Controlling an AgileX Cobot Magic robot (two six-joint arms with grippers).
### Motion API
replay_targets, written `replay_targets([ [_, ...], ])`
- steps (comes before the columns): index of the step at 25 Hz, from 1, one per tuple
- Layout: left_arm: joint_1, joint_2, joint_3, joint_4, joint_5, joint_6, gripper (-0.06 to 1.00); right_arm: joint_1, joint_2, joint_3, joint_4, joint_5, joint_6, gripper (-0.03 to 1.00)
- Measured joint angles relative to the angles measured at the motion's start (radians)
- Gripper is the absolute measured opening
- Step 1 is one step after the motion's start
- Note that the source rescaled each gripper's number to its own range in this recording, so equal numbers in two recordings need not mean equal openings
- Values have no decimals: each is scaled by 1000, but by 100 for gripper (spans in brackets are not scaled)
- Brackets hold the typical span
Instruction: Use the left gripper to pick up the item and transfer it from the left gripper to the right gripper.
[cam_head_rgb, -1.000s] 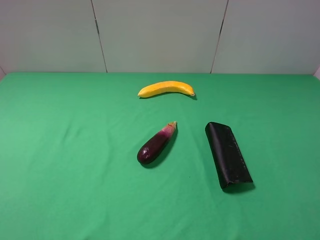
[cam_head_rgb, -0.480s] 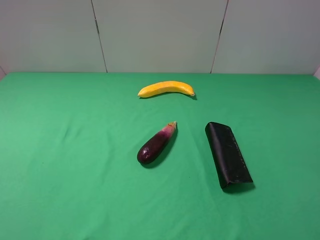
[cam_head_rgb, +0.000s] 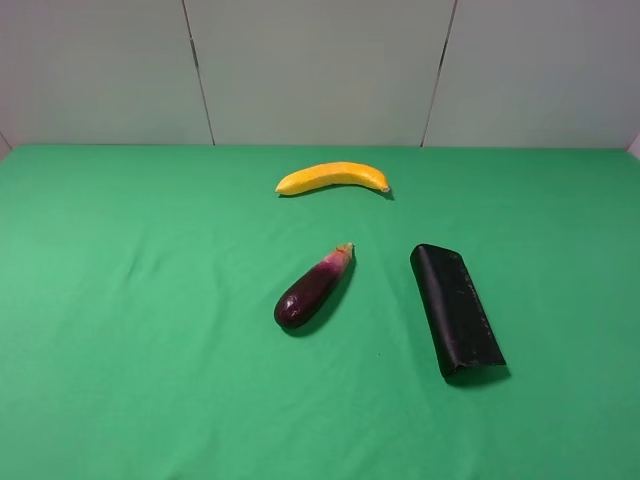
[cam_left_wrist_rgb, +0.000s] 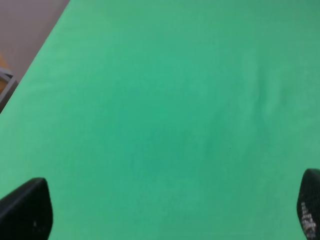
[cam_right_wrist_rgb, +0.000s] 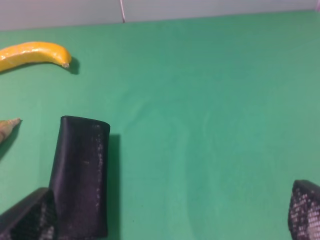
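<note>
The item, a flat black folded case (cam_head_rgb: 456, 310), lies on the green cloth right of centre. Neither arm shows in the exterior high view. In the right wrist view the case (cam_right_wrist_rgb: 80, 175) lies close to one fingertip (cam_right_wrist_rgb: 27, 217) of my right gripper (cam_right_wrist_rgb: 167, 220), which is open and empty above the cloth. My left gripper (cam_left_wrist_rgb: 167, 215) is open and empty. Its view shows only bare green cloth between the two fingertips (cam_left_wrist_rgb: 25, 210), and the case is out of that view.
A purple eggplant (cam_head_rgb: 313, 286) lies at the centre, left of the case. A yellow banana (cam_head_rgb: 332, 177) lies farther back. The banana (cam_right_wrist_rgb: 32, 54) and the eggplant's tip (cam_right_wrist_rgb: 7, 125) show in the right wrist view. The cloth's edge (cam_left_wrist_rgb: 35, 55) shows in the left wrist view.
</note>
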Motion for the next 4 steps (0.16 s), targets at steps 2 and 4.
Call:
replay_targets([
  [2, 0, 0, 0, 0, 0, 0, 96, 0, 0, 0, 0, 0, 0, 100],
  [4, 0, 0, 0, -1, 0, 0, 96, 0, 0, 0, 0, 0, 0, 100],
])
